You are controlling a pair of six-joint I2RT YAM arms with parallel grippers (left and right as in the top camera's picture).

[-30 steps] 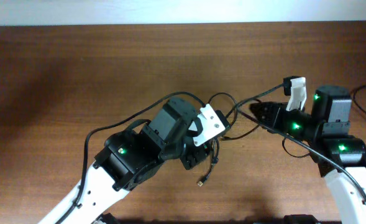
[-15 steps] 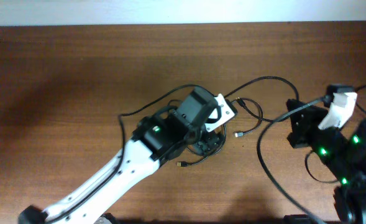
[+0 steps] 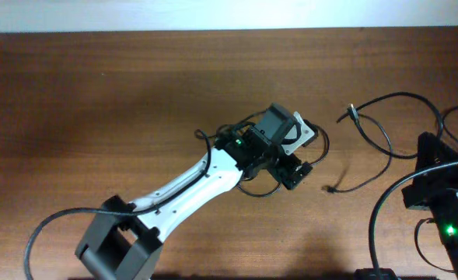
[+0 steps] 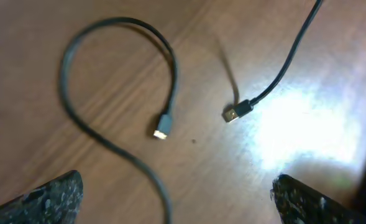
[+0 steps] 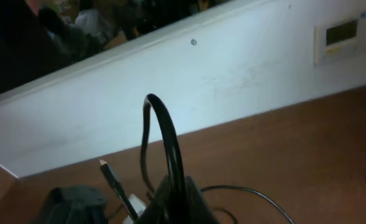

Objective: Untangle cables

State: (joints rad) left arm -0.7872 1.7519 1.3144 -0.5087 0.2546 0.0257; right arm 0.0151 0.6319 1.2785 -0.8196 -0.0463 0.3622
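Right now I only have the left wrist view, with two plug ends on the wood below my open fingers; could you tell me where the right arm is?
Observer: The right arm is at the right edge of the table, well apart from your left gripper.
Operator: Thank you. Does any cable lie between the two?
Observer: Yes, a black looped cable lies there, its plug end on the side nearer your gripper.
Operator: Is that arm holding anything?
Observer: I cannot see its jaws. Its wrist view shows an arched cable rising just in front of the lens.
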